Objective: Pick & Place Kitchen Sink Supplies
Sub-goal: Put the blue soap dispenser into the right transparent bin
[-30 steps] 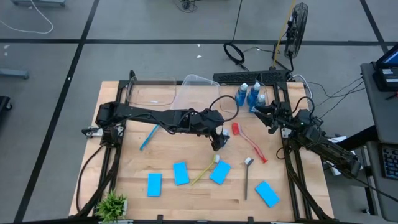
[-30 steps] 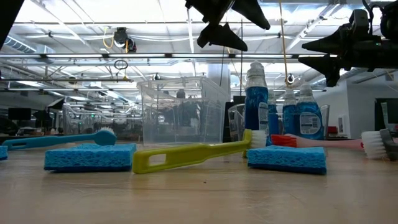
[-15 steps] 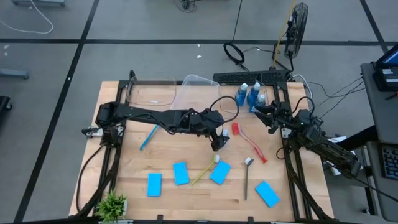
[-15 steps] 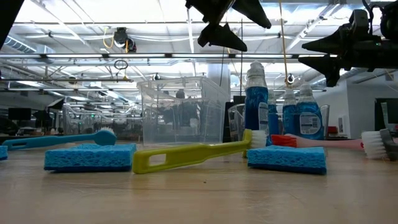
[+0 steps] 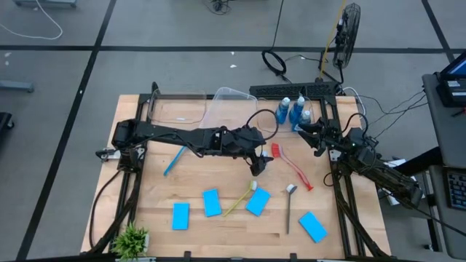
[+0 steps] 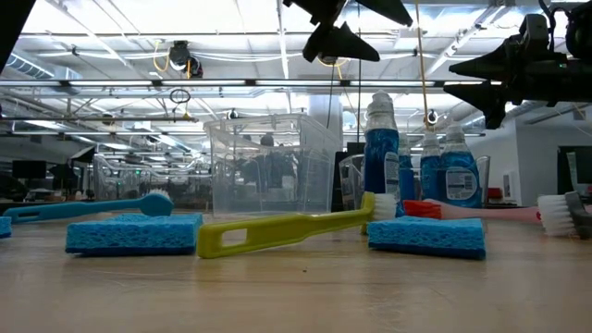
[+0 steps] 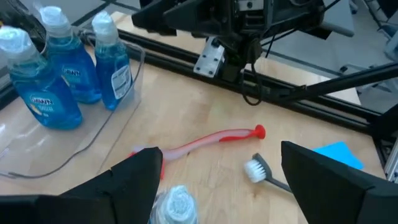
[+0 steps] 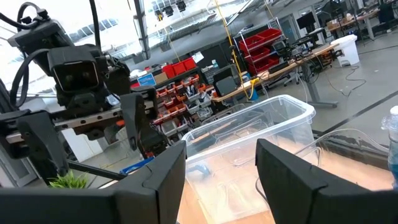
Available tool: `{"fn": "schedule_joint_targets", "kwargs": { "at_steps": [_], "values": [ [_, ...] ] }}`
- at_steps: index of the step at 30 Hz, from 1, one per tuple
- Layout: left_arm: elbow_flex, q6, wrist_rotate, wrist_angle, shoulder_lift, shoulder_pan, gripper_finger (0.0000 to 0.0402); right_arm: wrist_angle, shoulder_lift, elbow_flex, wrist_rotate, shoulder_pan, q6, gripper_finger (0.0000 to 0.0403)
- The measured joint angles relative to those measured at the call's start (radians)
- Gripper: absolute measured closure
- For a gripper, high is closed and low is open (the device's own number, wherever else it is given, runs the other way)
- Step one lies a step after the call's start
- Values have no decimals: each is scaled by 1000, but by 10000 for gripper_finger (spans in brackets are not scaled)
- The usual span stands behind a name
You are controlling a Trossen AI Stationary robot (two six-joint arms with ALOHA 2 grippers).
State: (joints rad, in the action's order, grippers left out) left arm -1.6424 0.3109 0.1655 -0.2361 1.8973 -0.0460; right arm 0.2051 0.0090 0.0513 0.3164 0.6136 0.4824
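- we are holding our left gripper (image 5: 254, 168) above the middle of the counter (image 5: 196, 185), its fingers (image 7: 134, 177) standing wide apart with nothing between them.
- through the left wrist view we are looking straight down on the cap of a lone blue bottle (image 7: 174, 205), which is standing upright just under the gap; we judge this bottle to be the thing to grasp.
- to do this well, we are thinking the fingers should come down evenly on either side of the bottle's body, not its narrow cap, and close only once both are level with the label.
- the bottle's long axis is running vertical, cap pointing up at the wrist, so a straight descent suits it.
- just beside it the red brush (image 5: 291, 166) is lying flat, its long axis slanting across the counter, bristle head toward the far bottles (image 5: 293, 110) and handle tip toward the near right; we are wary of a finger catching its head.
- the yellow brush (image 5: 239, 199) is lying nearer the front, between two blue sponges (image 5: 212, 202).
- our right gripper (image 5: 310, 131) is waiting by the right edge, near the clear tub (image 5: 309, 94) that holds three bottles, its fingers (image 8: 165, 180) apart and empty.
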Motion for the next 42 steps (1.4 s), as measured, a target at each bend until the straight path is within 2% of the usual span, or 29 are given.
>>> {"fn": "schedule_joint_targets", "kwargs": {
  "at_steps": [14, 34, 42],
  "values": [
    [0, -4, 29, -87, 0, 0, 86, 0, 0, 0, 0, 0, 0, 222],
    [4, -54, 170, -81, 76, 2, 42, -4, 1, 0, 0, 0, 0, 222],
    [5, -54, 151, -89, 98, 2, 36, -8, 1, 0, 0, 0, -4, 222]
  ]
}}
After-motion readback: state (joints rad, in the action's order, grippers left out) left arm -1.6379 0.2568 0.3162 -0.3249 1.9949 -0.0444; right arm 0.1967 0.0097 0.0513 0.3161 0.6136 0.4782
